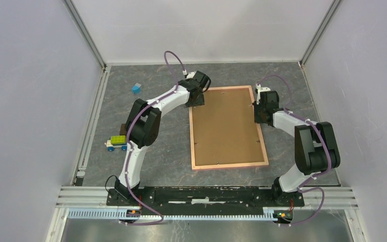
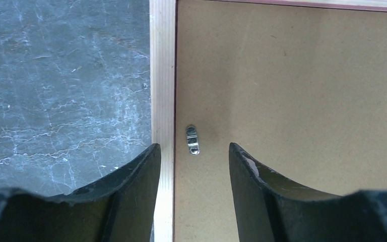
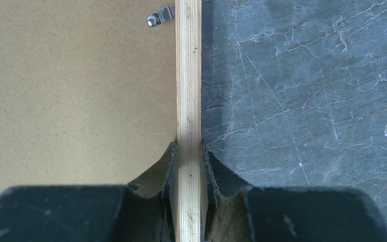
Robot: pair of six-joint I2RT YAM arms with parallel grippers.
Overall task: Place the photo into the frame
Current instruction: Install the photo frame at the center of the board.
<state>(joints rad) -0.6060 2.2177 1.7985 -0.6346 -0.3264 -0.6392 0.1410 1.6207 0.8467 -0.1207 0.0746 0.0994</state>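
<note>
The frame (image 1: pixel 229 165) lies face down on the grey table, its pale wooden rim (image 2: pixel 163 75) around a brown backing board (image 1: pixel 227 126). The photo is hidden. My left gripper (image 1: pixel 194 103) hovers over the frame's far left corner. Its jaws are open in the left wrist view (image 2: pixel 194 147), one finger over the rim, the other over the board, with a small metal clip (image 2: pixel 193 139) between the tips. My right gripper (image 1: pixel 258 117) is at the frame's right side. In the right wrist view it is shut (image 3: pixel 188 143) on the rim (image 3: pixel 188 75).
A blue block (image 1: pixel 137 88) lies at the back left. A toy car (image 1: pixel 117 142) carrying a green and yellow brick stands beside the left arm. Another metal clip (image 3: pixel 160 16) sits at the right rim. Enclosure walls ring the table.
</note>
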